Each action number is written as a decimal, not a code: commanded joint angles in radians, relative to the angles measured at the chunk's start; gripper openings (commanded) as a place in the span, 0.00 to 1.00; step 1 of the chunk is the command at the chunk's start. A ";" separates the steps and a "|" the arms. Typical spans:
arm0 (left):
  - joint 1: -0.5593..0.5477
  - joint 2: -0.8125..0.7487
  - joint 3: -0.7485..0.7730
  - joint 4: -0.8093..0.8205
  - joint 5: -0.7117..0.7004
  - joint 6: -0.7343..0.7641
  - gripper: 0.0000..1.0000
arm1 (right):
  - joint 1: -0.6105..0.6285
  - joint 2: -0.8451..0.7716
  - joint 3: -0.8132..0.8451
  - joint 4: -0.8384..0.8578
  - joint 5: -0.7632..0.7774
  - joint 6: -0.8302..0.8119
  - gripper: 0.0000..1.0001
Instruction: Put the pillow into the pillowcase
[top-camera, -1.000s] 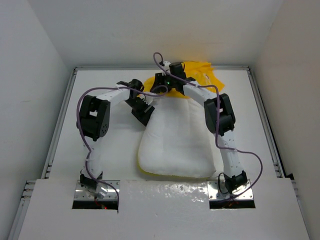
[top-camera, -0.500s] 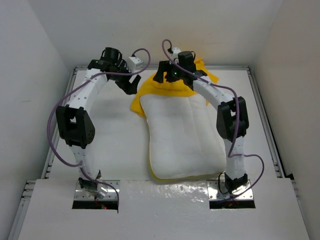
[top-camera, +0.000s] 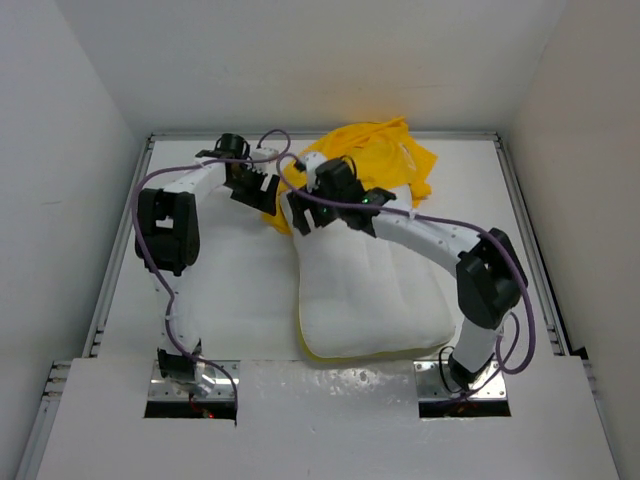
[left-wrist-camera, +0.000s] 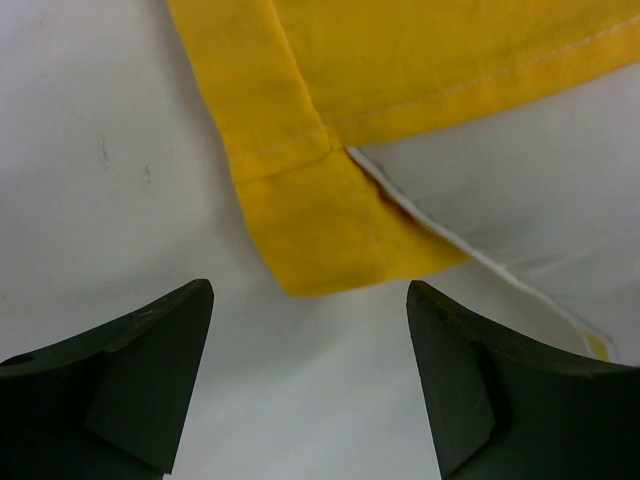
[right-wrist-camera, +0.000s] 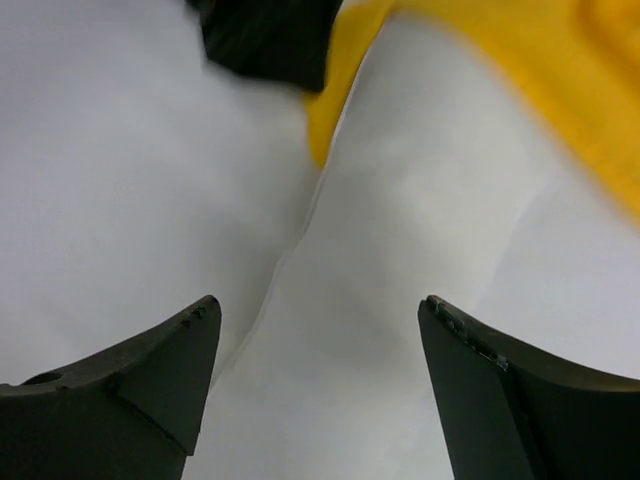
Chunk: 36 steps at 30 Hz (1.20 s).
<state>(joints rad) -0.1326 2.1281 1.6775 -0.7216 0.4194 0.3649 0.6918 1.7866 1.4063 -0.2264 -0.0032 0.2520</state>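
The white quilted pillow (top-camera: 365, 290) lies in the middle of the table, with a yellow strip along its near edge. The yellow pillowcase (top-camera: 385, 160) is bunched over its far end. My left gripper (top-camera: 262, 192) is open and empty just left of the pillowcase's left corner. In the left wrist view the left gripper (left-wrist-camera: 310, 290) hovers above the table, with the pillowcase corner (left-wrist-camera: 340, 230) and the pillow (left-wrist-camera: 540, 200) ahead. My right gripper (top-camera: 300, 215) is open over the pillow's far left corner. In the right wrist view the right gripper (right-wrist-camera: 320, 300) frames the pillow (right-wrist-camera: 400, 230).
White enclosure walls surround the table on three sides, with a raised rail (top-camera: 118, 250) on the left. The two grippers sit close together at the pillow's far left corner. The left gripper's dark body (right-wrist-camera: 265, 40) shows in the right wrist view.
The left gripper swung back and left toward the pillowcase's left corner. The right gripper moved from the back up and over the pillow's corner. The pillowcase now lies a little farther left.
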 joint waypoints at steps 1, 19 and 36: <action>-0.007 -0.049 -0.050 0.193 0.104 -0.110 0.77 | 0.026 -0.009 -0.073 -0.048 0.037 -0.002 0.80; -0.012 -0.075 -0.157 0.292 0.143 -0.153 0.00 | -0.076 0.329 0.065 0.008 -0.019 0.288 0.00; -0.104 -0.214 -0.128 -0.055 0.366 0.180 0.00 | -0.137 0.232 0.168 0.395 0.313 0.423 0.00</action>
<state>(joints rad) -0.2039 1.9461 1.5242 -0.6441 0.6559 0.4793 0.5720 2.0262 1.4940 -0.0158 0.1528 0.6327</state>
